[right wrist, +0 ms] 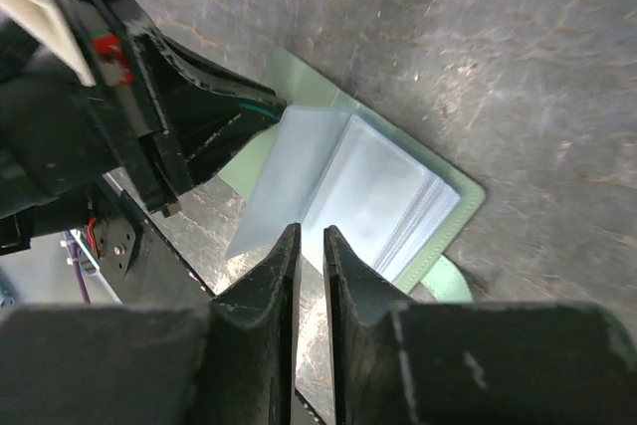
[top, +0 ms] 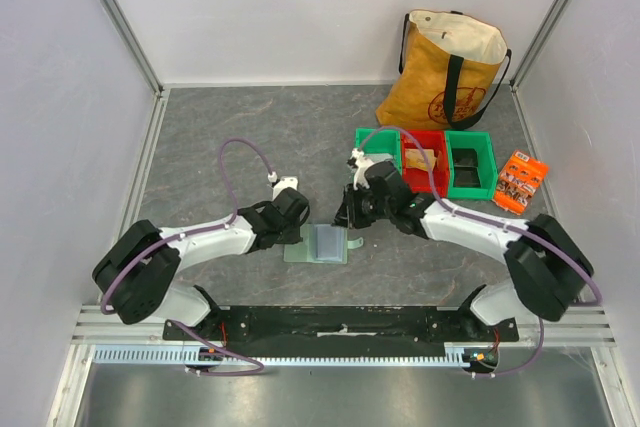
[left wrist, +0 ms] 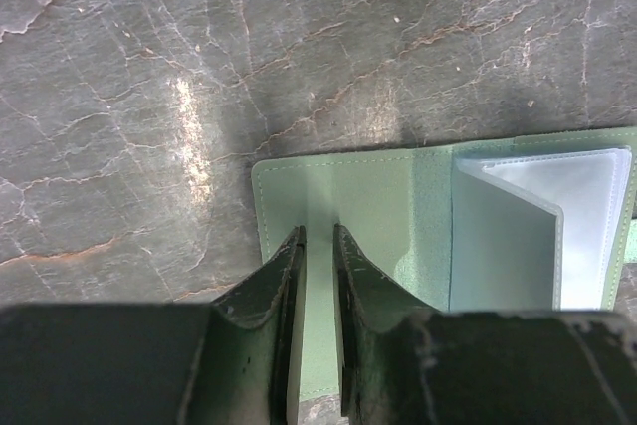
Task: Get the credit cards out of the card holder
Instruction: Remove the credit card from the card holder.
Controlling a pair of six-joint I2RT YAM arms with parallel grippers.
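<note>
Your right claw (right wrist: 311, 231) hangs empty, jaws a slit apart, just above the card holder (left wrist: 368, 206), which lies open on the bench (top: 200, 147) between the arms. Your left claw (left wrist: 317, 236), equally narrow, presses on its left cover. Hold that cover pinned and work the right tips into the pale pocket panels (right wrist: 383, 191), since no credit cards show yet.

- Two arms are reaching over the table: left arm (top: 200, 242), right arm (top: 470, 227).
- Two grippers are showing: left gripper (top: 296, 230), right gripper (top: 346, 217).
- One card holder (top: 325, 245) is lying open.
- Three bins are sitting together: green bin (top: 372, 139), red bin (top: 436, 137), green bin (top: 487, 172).
- One bag (top: 445, 72) is standing.
- One orange packet (top: 521, 180) is lying flat.
</note>
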